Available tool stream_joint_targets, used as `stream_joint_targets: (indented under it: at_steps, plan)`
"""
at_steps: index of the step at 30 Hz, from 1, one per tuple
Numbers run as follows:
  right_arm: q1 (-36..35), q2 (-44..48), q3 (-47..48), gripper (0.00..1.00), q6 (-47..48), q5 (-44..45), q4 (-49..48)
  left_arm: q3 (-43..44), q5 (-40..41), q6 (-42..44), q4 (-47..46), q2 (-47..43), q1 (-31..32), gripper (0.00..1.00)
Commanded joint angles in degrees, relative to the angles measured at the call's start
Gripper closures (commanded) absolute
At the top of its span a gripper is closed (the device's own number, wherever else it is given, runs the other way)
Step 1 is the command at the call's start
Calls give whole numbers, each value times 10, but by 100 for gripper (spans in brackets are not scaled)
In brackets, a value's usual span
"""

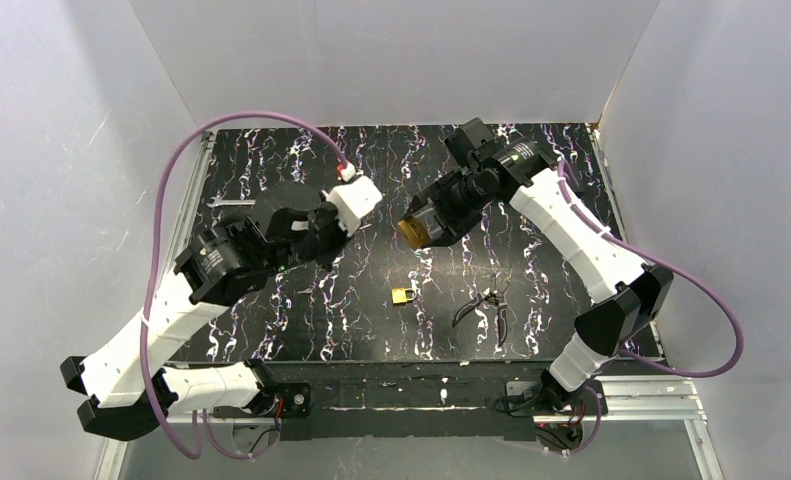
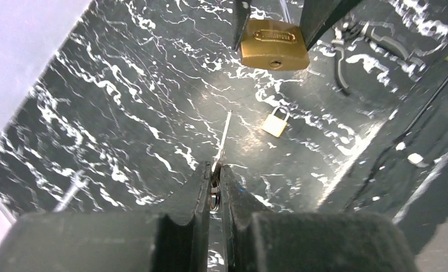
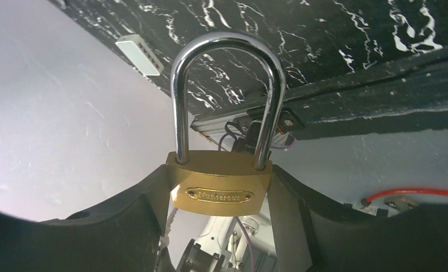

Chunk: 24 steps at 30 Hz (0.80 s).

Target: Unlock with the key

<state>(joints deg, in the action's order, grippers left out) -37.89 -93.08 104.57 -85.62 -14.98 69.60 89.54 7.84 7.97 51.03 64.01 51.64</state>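
My left gripper (image 2: 214, 170) is shut on the key (image 2: 225, 133). The key's rounded head is pinched between the fingers and its thin blade points ahead over the mat. A large brass padlock (image 2: 273, 51) hangs in front of the blade with its keyhole facing it, and a gap separates the two. My right gripper (image 3: 221, 192) is shut on that padlock's body (image 3: 220, 195), with the closed chrome shackle (image 3: 228, 85) pointing back between the fingers. From above, the left gripper (image 1: 339, 235) and the held padlock (image 1: 412, 232) face each other over the mat's middle.
A small brass padlock (image 1: 403, 296) lies on the black marbled mat (image 1: 301, 310), with black-handled pliers (image 1: 486, 303) to its right. A silver tool (image 1: 229, 202) lies near the mat's left edge. White walls enclose the table on three sides.
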Motion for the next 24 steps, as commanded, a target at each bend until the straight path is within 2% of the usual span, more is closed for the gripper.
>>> stream_joint_targets:
  at_steps: [1,5,9,12,24]
  plan:
    - [0,16,35,99,-44,-30,39,-69,45,182,-108,-39,33,100]
    - [0,17,35,99,-73,-50,39,-133,80,284,-196,-66,51,100]
    - [-1,22,21,99,-112,-67,50,-174,67,387,-237,-81,57,100]
    - [-1,28,2,99,-128,-79,46,-179,48,412,-261,-86,58,100]
    - [-1,26,-15,99,-175,-127,48,-191,-20,584,-203,-92,63,100]
